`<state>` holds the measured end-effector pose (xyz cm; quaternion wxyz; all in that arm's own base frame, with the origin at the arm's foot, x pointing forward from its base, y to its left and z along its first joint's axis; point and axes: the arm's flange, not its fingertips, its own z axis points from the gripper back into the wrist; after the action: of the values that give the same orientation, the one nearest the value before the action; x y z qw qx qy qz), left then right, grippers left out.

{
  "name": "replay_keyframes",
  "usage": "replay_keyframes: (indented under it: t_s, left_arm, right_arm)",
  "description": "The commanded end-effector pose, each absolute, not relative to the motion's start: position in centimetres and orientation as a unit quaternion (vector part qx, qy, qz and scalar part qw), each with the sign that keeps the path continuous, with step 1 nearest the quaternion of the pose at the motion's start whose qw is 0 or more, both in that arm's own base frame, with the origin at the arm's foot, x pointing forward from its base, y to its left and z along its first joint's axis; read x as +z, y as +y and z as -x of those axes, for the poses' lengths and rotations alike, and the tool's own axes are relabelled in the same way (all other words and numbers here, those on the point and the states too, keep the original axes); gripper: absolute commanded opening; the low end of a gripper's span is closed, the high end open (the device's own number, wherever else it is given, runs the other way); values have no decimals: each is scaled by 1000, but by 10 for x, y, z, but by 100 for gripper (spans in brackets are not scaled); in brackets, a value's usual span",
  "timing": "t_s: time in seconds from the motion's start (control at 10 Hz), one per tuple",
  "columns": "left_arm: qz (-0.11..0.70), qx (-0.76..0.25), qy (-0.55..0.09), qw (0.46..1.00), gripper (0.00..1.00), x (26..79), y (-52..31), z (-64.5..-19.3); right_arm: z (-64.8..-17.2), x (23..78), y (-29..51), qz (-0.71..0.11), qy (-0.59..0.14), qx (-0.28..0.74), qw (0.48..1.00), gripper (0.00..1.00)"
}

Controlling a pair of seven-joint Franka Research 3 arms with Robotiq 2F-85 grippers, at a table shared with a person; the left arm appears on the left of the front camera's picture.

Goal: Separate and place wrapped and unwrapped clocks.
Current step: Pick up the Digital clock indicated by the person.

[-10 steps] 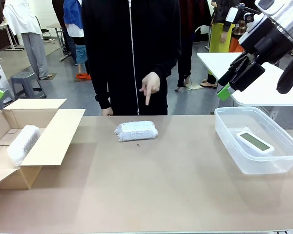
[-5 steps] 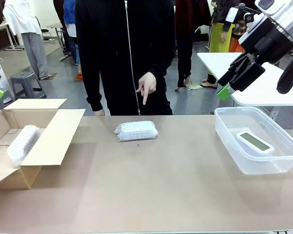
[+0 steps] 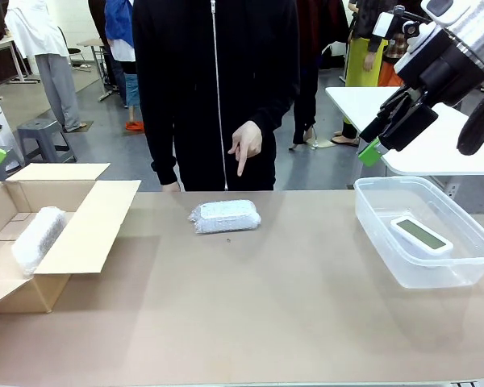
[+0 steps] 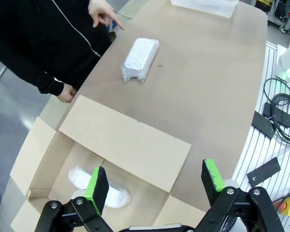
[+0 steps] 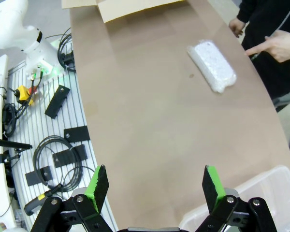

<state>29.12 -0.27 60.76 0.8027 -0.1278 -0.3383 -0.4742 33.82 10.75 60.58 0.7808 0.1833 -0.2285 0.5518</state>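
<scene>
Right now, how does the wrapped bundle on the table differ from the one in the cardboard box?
The table bundle lies on the bare tabletop; the boxed bundle sits inside the open cardboard box. The person's hand points down toward the table bundle, not the boxed bundle. Both are oblong, in white bubble wrap.

Table [image 3: 266, 322]: box [image 3: 81, 234]; bundle [image 3: 225, 216]; tub [image 3: 379, 226]

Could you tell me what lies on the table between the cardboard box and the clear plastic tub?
In the front view, one oblong bundle in translucent white bubble wrap lies between the open cardboard box and the clear plastic tub, under the person's pointing hand.
</scene>
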Motion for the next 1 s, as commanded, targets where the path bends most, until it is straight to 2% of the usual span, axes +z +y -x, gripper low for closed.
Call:
replay_keyframes:
  t_s: [0.0,0.3,0.4,0.6,0.7,0.9]
  left_arm:
    - [127,-469,-333,808,100,610,-4,-290]
    - [128,-474,-338,803,100,608,-3,-291]
    - [100,-532,-310,781,100,616,-24,-323]
    - [100,-665,-254,695,100,620,-104,-392]
    - [93,-703,-230,667,100,612,-151,-413]
    - [62,-727,-220,648,100,584,-226,-439]
  right_arm:
    - [-339,605,107,-192,-232,554,776,100]
    - [-339,605,107,-192,-232,554,776,100]
    - [-339,605,107,-192,-232,554,776,100]
    - [-339,605,107,-192,-232,554,776,100]
    - [-339,605,107,-192,-232,554,776,100]
    - [-339,605,107,-192,-232,554,776,100]
